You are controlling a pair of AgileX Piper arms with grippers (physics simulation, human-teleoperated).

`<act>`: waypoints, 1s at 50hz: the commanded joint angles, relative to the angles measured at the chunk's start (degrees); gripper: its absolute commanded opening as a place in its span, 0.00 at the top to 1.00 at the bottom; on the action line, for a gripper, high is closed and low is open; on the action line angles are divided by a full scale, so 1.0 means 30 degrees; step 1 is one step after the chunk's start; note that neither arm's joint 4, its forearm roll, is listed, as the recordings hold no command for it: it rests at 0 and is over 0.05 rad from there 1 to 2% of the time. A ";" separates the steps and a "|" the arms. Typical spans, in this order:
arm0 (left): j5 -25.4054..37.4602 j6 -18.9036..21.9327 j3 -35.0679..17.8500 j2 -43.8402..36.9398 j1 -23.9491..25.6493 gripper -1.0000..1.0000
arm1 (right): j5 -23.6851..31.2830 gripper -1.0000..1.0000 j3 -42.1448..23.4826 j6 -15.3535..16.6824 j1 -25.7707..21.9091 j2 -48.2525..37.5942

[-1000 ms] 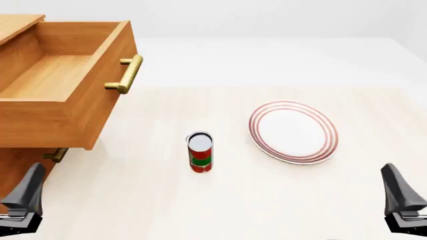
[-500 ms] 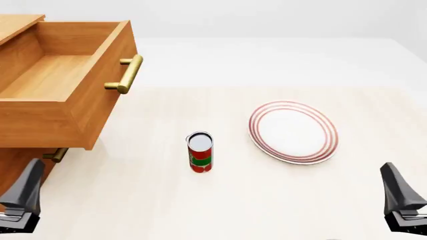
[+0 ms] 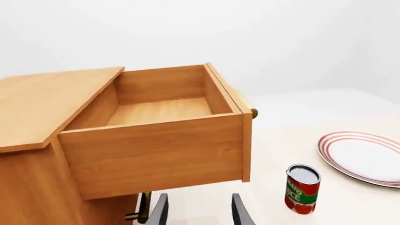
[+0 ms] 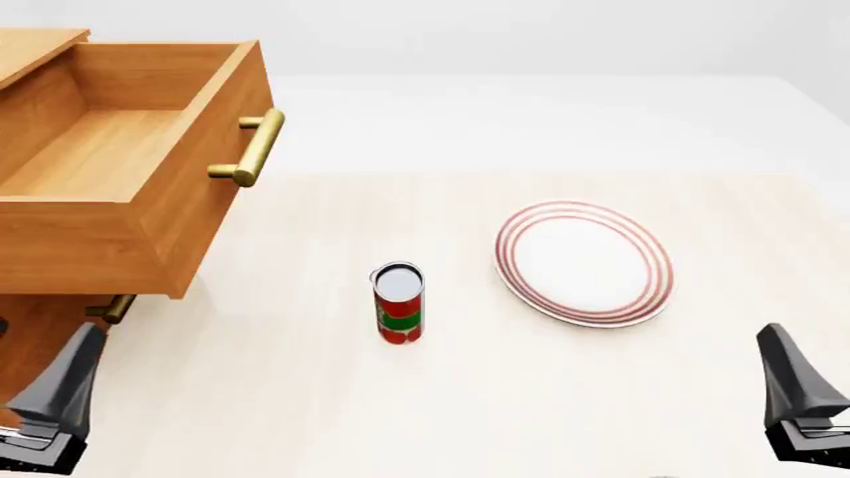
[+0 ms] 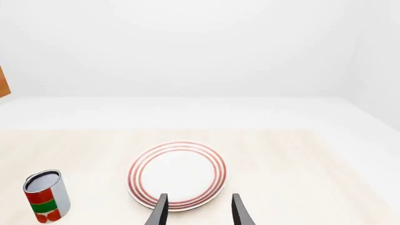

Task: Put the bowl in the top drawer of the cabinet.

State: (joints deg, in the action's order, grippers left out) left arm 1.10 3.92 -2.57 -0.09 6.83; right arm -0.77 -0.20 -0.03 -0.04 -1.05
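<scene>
The cabinet (image 4: pixel 40 329) stood at the 9 o'clock side of the bench (image 4: pixel 531 398) in the front view. Its top drawer (image 4: pixel 126 169) was pulled fully out, interior bare, with the brass bar handle (image 4: pixel 253 147) facing 3 o'clock. A second brass handle (image 4: pixel 113 309) showed just beneath the drawer's underside. The left hand (image 3: pixel 198 213) sat low at roughly 7 o'clock, in front of the cabinet, fingers spread with nothing between them. A red and green tin can (image 4: pixel 398 303) stood upright near the bench centre, apart from everything. A white plate with red rings (image 4: pixel 584 263) lay flat at about 2 o'clock from the can. The right hand (image 5: pixel 197 211) sat at roughly 5 o'clock, fingers spread and holding nothing, its wrist view looking toward the plate. The bowl could not be located in any view.
</scene>
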 commanded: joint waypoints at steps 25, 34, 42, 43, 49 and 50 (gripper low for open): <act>0.4264 -0.0160 -0.3573 -0.2207 0.7611 0.00 | 0.0069 0.00 0.0008 0.0006 0.0002 0.0079; 0.4035 0.0502 -0.4604 -0.4001 0.9505 0.00 | 0.0069 0.00 0.0008 0.0010 0.0003 0.0079; 0.3573 0.0303 -0.5193 -0.5574 1.1535 0.00 | 0.0070 0.00 0.0008 0.0002 0.0001 0.0082; 0.3544 0.0347 -0.5247 -0.5648 1.1600 0.00 | 0.0071 0.00 0.0008 0.0007 0.0004 0.0085; 0.3252 0.0527 -0.5730 -0.6411 1.2439 0.00 | 0.0071 0.00 0.0008 0.0005 0.0007 0.0084; 0.3173 0.0548 -0.5765 -0.6587 1.2402 0.00 | 0.0069 0.00 0.0008 0.0003 0.0000 0.0079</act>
State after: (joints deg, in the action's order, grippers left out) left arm 10.57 5.98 -18.19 -15.35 41.23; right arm -0.78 -0.20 -0.03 -0.04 -1.06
